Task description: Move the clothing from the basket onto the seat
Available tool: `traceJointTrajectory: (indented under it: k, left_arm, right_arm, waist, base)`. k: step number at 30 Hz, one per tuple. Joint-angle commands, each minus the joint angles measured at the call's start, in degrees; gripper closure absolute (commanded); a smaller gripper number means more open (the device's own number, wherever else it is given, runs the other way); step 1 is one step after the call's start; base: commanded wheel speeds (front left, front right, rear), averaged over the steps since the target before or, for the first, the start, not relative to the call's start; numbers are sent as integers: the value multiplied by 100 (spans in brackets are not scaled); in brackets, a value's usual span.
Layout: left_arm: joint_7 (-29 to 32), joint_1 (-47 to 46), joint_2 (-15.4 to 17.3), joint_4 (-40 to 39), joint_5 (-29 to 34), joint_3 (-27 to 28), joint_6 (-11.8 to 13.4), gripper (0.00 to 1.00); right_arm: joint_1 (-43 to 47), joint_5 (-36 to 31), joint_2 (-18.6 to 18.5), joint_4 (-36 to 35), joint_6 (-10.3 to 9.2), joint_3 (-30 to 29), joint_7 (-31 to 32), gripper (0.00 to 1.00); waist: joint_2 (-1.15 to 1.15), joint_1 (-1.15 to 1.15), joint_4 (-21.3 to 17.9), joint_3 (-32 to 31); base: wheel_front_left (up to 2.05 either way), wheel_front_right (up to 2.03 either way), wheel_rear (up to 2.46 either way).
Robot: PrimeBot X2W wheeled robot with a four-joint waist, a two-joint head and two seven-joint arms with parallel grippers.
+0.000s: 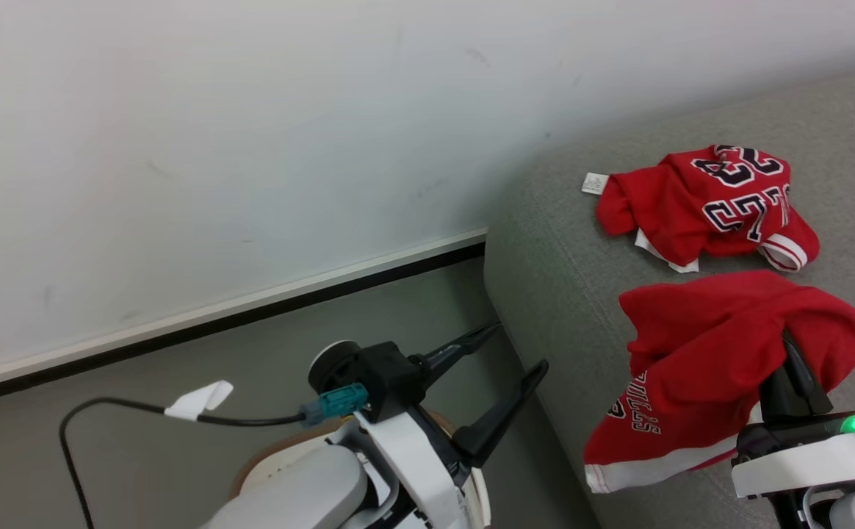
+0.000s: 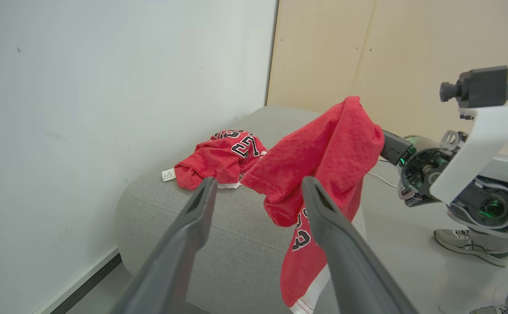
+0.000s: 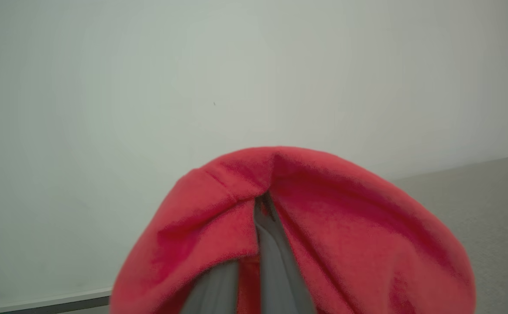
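Grey seat [image 1: 545, 279] is bearing a loose jersey [image 1: 706, 206] beyond the right hand [image 1: 792, 349], which is pinching a draped jersey [image 1: 699, 345] (left hand [image 1: 520, 346] gaping wide).

Under jersey [image 1: 706, 338]: right gripper [image 1: 795, 361] tips

One garment at the wall end of the seat.
A crumpled red jersey garment [image 1: 714, 206] lies on the large grey woven-fabric seat [image 1: 560, 294], toward its far left corner. Nearer, a second red jersey garment [image 1: 699, 353] hangs draped over the right end effector [image 1: 791, 345], above the seat's near part. The left end effector [image 1: 521, 345] is just off the seat's left edge, over the floor [image 1: 325, 323].
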Motion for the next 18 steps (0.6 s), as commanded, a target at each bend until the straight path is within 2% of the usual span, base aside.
traceJointTrajectory:
  k: [1,8,18]
  left_arm:
    - [3,150,35,-9,118,59,-9,0]
    - [1,277,-9,66,400,266,-135,0]
    - [0,216,38,80,602,378,-298,0]
  right_arm:
    - [96,-59,12,-56,-13,-39,-17,100]
    - [266,-119,126,-255,-13,-112,-17,100]
    - [-125,-122,30,-400,-13,-356,2,100]
  waist:
    - [0,0,-209,113]
    - [0,0,-414,233]
    - [0,0,-376,604]
  base:
    - [0,0,0]
    - [0,0,0]
    - [0,0,0]
